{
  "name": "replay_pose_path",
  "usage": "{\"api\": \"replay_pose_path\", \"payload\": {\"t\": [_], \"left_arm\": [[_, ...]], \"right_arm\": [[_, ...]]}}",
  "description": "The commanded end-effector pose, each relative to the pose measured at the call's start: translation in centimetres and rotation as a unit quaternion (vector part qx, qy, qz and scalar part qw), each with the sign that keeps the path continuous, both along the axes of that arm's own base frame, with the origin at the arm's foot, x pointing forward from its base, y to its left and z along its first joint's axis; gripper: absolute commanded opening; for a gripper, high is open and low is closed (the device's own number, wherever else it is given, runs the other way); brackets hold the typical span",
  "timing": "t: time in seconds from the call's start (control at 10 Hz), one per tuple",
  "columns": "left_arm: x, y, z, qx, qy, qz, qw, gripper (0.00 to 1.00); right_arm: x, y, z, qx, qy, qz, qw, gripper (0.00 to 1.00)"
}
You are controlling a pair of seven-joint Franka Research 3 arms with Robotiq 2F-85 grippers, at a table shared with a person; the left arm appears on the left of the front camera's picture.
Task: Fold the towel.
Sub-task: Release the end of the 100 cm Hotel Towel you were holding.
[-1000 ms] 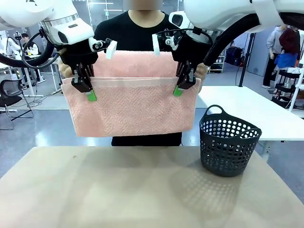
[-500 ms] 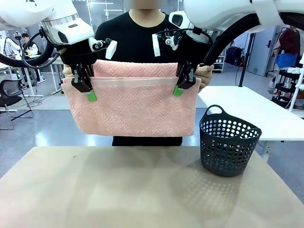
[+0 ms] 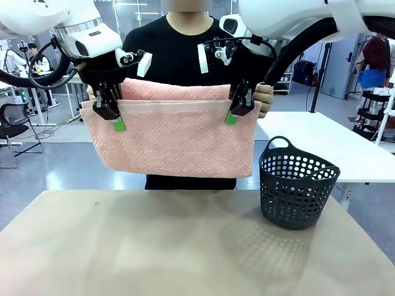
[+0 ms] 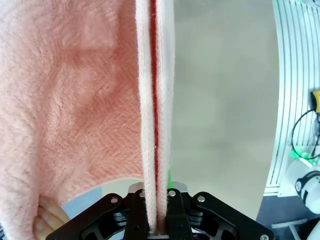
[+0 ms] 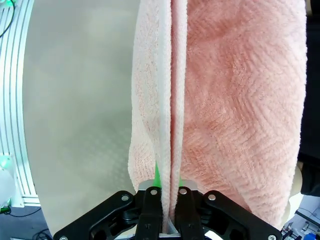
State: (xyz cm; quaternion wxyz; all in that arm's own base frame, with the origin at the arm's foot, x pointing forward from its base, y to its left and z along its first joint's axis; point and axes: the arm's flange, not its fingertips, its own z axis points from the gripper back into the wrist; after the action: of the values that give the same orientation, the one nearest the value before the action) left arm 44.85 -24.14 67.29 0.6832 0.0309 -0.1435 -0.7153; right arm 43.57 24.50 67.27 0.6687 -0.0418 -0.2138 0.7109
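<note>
The salmon-pink towel hangs doubled in the air above the table, its plain band along the top front edge. My left gripper is shut on the towel's upper left corner and my right gripper is shut on its upper right corner. Behind the towel a person holds its rear layer; one hand shows at the right edge. In the left wrist view the towel's edges run up from between the fingers. The right wrist view has the towel pinched the same way.
A dark grey perforated basket stands on the beige table at the right. The person in a black top stands close behind the towel. A white table lies beyond at the right.
The rear layer of the towel, held by the person, has come down lower behind the front layer. Both grippers have stayed in place, still shut on the corners.
</note>
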Motion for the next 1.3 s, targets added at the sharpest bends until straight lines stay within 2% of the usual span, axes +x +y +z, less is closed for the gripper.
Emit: {"api": "replay_pose_path", "payload": {"t": [0.0,1.2], "left_arm": [[0.13,0.07,0.28,-0.001,-0.002,-0.001,1.000,0.00],[0.13,0.07,0.28,-0.001,-0.002,-0.001,1.000,0.00]], "right_arm": [[0.06,-0.19,0.08,0.000,-0.001,0.001,1.000,0.00],[0.06,-0.19,0.08,0.000,-0.001,0.001,1.000,0.00]]}}
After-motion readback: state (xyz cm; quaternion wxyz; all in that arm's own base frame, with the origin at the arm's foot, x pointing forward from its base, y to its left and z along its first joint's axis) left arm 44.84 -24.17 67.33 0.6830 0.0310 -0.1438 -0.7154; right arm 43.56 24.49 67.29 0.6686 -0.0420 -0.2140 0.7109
